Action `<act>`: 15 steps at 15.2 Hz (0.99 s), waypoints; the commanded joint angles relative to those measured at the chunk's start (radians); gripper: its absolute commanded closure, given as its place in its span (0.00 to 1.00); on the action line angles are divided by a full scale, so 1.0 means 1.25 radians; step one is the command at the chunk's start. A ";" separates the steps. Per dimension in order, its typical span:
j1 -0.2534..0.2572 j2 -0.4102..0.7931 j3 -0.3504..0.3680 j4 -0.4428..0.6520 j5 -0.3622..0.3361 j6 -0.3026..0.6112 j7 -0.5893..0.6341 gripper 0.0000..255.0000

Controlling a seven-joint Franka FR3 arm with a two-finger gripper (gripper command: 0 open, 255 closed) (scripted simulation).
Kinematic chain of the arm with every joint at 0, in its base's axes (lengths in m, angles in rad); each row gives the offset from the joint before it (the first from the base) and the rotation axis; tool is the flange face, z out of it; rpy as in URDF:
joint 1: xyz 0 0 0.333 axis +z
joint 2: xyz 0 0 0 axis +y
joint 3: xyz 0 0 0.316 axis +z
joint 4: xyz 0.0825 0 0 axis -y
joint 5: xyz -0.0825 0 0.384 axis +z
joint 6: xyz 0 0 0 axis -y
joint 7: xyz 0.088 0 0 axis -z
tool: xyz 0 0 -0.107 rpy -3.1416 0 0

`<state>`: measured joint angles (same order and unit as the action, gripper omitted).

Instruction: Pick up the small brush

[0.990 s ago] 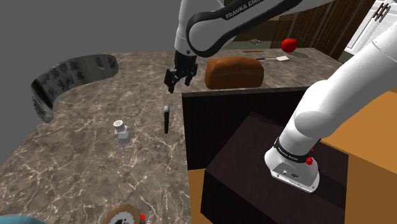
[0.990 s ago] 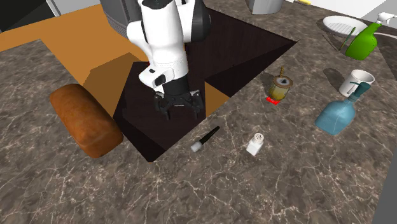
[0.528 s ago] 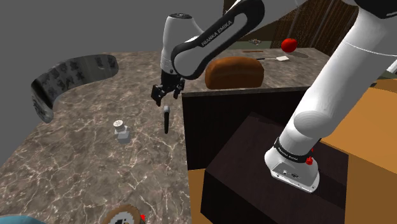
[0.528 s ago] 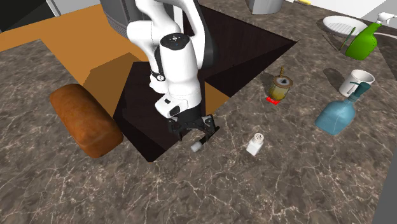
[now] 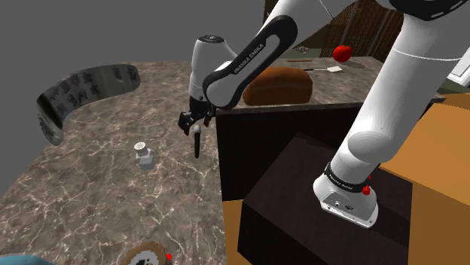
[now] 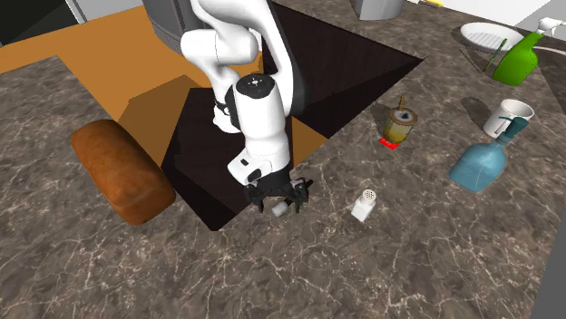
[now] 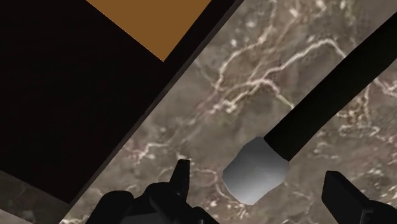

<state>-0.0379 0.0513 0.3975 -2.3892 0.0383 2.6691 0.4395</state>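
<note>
- Since 1 second ago the hand [image 5: 190,124] has come down from a higher spot nearer the brown loaf [image 5: 276,85]. It now hangs low over the table [image 5: 113,188], right above the small brush [image 5: 196,141]. The brush itself has not shifted.
- From the second exterior view the hand [image 6: 278,194] now covers most of the small brush [image 6: 279,207], and just the pale end peeks out beneath it. In the earlier frame the whole brush lay clear of the hand.
- Seen from the wrist, the 2 fingers stand apart and clasp nothing. The grey end of the small brush [image 7: 305,121] lies flat on the table between them and, as far as I can tell, touches neither.
- The relation that matters is the long axis. The black handle runs off at a slant, away from the hand and out past 1 finger, so the closing line crosses the brush obliquely and not squarely.
- I judge that a squeeze from here would catch the grey end and not the middle of the handle. A small turn of the wrist, or a shift along the handle, looks likely to give a surer hold.
- The dark edge of the stand [image 7: 76,95] lies close beside the other finger, so there seems little room on that side.
</note>
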 commanded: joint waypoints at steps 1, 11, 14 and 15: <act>0.000 0.005 0.000 -0.004 -0.004 0.010 0.002 0.00; 0.000 0.005 0.000 -0.004 -0.004 0.010 0.002 1.00; -0.001 -0.022 0.002 0.004 0.015 -0.024 -0.010 1.00; -0.001 -0.030 0.002 0.007 0.020 -0.035 -0.013 1.00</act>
<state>-0.0390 0.0264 0.3992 -2.3828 0.0547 2.6405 0.4285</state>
